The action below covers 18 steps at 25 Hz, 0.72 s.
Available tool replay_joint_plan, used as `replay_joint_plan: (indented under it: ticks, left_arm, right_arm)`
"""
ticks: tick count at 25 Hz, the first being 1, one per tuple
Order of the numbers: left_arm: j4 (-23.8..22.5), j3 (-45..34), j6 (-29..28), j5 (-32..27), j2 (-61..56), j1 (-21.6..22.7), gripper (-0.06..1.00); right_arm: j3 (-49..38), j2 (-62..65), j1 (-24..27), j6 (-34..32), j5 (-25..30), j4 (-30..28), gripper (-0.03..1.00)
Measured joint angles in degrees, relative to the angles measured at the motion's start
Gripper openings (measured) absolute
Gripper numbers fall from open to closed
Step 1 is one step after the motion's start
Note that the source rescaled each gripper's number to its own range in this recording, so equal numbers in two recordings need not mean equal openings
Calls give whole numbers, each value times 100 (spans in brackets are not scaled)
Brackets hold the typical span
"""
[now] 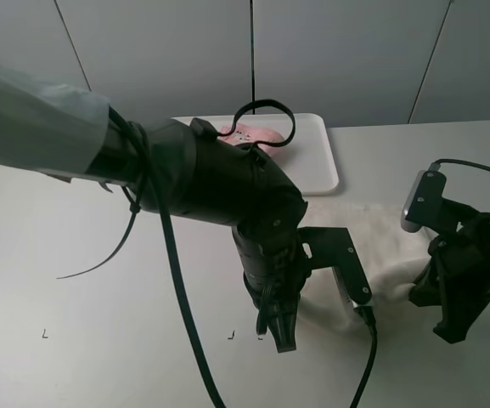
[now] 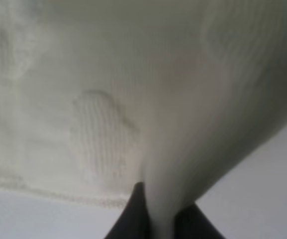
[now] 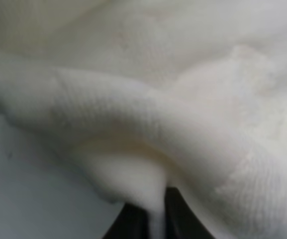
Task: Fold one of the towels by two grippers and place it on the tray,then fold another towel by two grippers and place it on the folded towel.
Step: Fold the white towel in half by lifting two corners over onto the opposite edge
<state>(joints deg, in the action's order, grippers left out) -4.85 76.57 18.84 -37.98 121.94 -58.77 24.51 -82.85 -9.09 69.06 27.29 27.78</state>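
Table [image 1: 100,280] - bare and pale, nothing on it to catch the cloth.

Left arm [image 1: 194,178] - bulky, and it blocks much of the high view. Its loose cable [image 1: 185,314] hangs just beside the left gripper [image 1: 280,333], so a sweep toward the tray could drag it over the cloth and spoil the fold.

Cream towel [image 1: 380,246] - lies rumpled between the two grippers, spreading away from them toward the tray. Both hold its near edge.
- Left gripper [image 2: 163,201] is closed on a thin pinch of the edge. The bite looks shallow, so a quick lift could pull the terry out.
- Right gripper [image 3: 155,211] is closed on a bunched ridge of the towel, maybe more than one layer. If so, the fold comes out lumpy or skewed.
- Risk: uneven height or speed between the two sides would twist the edge and leave the corners misaligned.

Tray [image 1: 323,157] - well beyond both grippers, past the far side of the cream towel. Dragging the towel low could nudge its rim.

Pink towel [image 1: 249,136] - on the tray, partly hidden behind the left arm, well apart from both grippers. The cream one looks larger, so a careless drop would overhang or shift it.

Right gripper [image 1: 436,297] - at the towel's edge, on the far side from the left one.

Writing - no brand or label can be read. There are only small dark tick marks [image 1: 45,333] on the table near the left gripper, not legible as text.
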Motion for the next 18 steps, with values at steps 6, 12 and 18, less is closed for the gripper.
replay_joint_plan:
  ticks: [6,12,18]
  left_arm:
    - [288,136,-94,125,-369,346,0]
    - [557,197,-139,302,-713,666,0]
    - [649,197,-358,482,-726,845,0]
  right_arm:
    - [496,287,0,-1234,537,-294,3]
    - [734,287,0,-2510,724,-1036,3]
    - [787,287,0,-3829,316,-1530,3]
